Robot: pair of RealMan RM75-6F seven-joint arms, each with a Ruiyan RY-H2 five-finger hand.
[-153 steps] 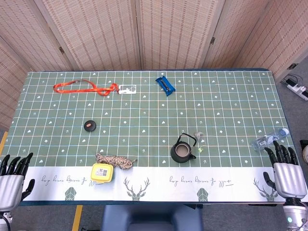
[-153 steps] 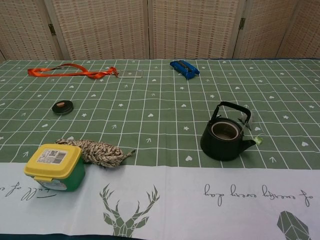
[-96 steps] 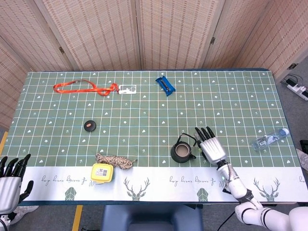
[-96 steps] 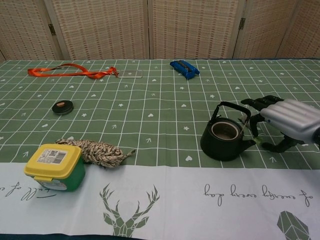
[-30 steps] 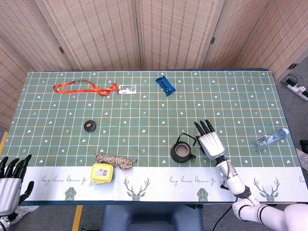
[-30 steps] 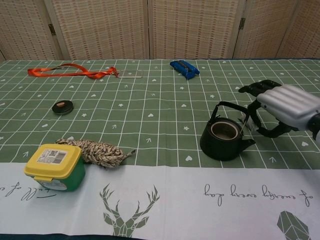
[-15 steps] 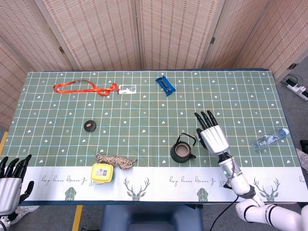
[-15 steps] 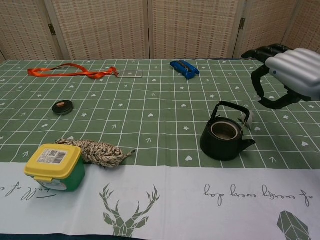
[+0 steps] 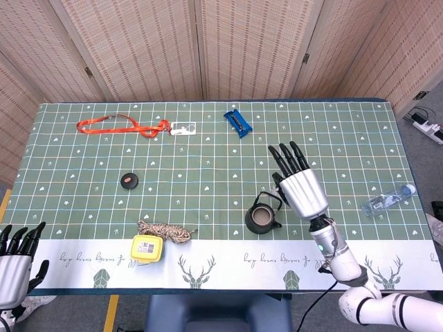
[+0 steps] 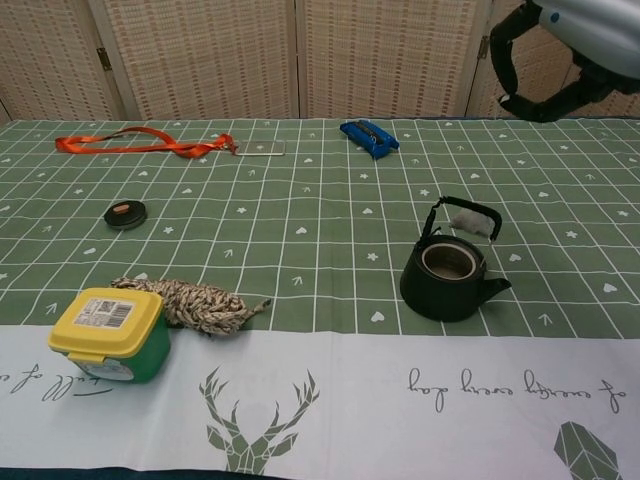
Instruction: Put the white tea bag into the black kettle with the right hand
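The black kettle (image 9: 263,218) stands lidless near the table's front, with its handle up (image 10: 450,272). The white tea bag (image 10: 468,219) hangs level with the handle top, just above the kettle's rim. My right hand (image 10: 585,25) is raised high above and right of it, with fingers and thumb curled together as if pinching the bag's string, which is too thin to see. In the head view the right hand (image 9: 299,183) covers the tea bag. My left hand (image 9: 15,266) rests off the table's front left corner, holding nothing, its fingers apart.
A yellow-lidded green box (image 10: 110,333) and a rope coil (image 10: 200,303) lie front left. A small black disc (image 9: 129,181), an orange lanyard (image 9: 118,126), a white card (image 9: 183,128) and a blue object (image 9: 237,122) lie further back. A plastic bottle (image 9: 387,200) lies at the right edge.
My right hand has risen from beside the kettle to well above it. The tea bag has left the cloth behind the kettle and now hangs at the handle.
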